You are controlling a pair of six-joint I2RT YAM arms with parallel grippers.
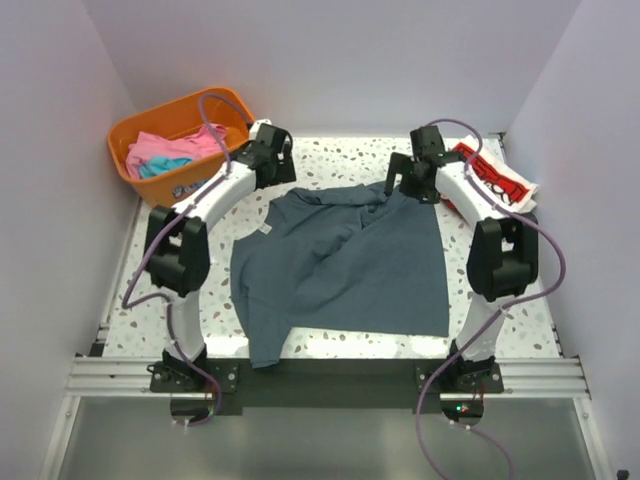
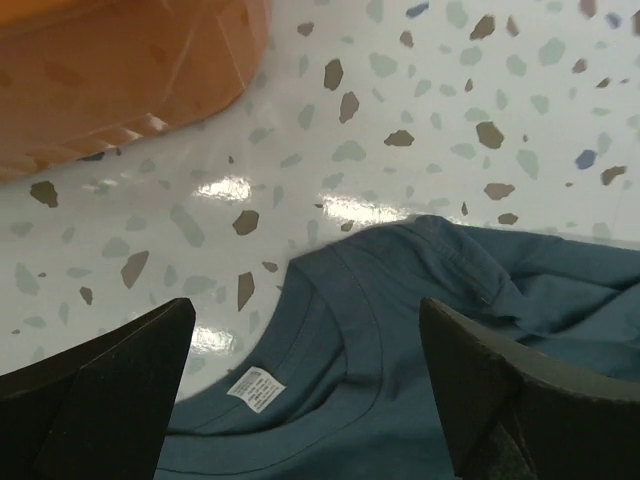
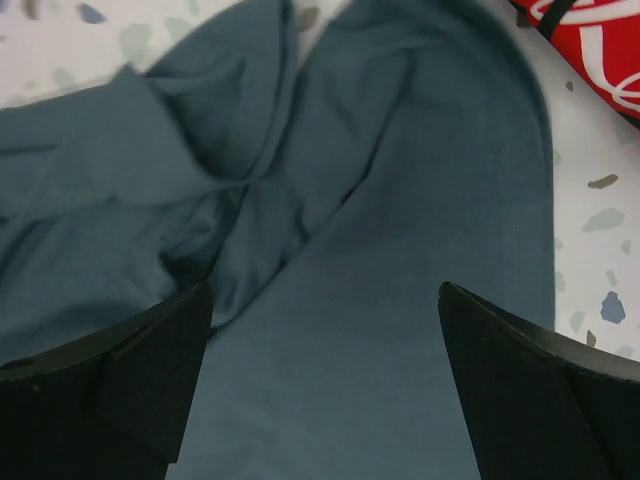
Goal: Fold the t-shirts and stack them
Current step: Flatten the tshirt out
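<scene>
Orange basket [image 1: 170, 105]: sits at the far left corner of the worktop [image 1: 330, 155]. It holds a pink t-shirt [image 1: 155, 150] and a turquoise t-shirt [image 1: 165, 166], both loose and not yet folded.

Left gripper [image 2: 305, 400]: jaws spread wide and holding nothing. It hovers well above the collar [image 2: 330, 330] of the slate-blue t-shirt [image 1: 340, 265], with the white neck label [image 2: 256, 388] lying below its fingers.

Slate-blue t-shirt: lies mid-worktop between the two arms. It is mostly spread out, but a bunched ridge of cloth [image 3: 215, 170] runs along its far edge.

Right gripper [image 3: 320, 380]: also wide open and empty, over the far right part of the same shirt, just beside the bunched ridge.

Red t-shirt [image 1: 495, 180]: lies at the far right edge of the worktop, white lettering up. It looks already folded and is probably the base of the stack.

Step in hand: likely flattening the blue shirt before the first fold.

How to do it well: pinch one layer only at the two far corners. Pull outward evenly so the ridge opens. Keep the collar straight so the fold line runs square.

Risk: catching both layers at the ridge would lock the crease in.
</scene>
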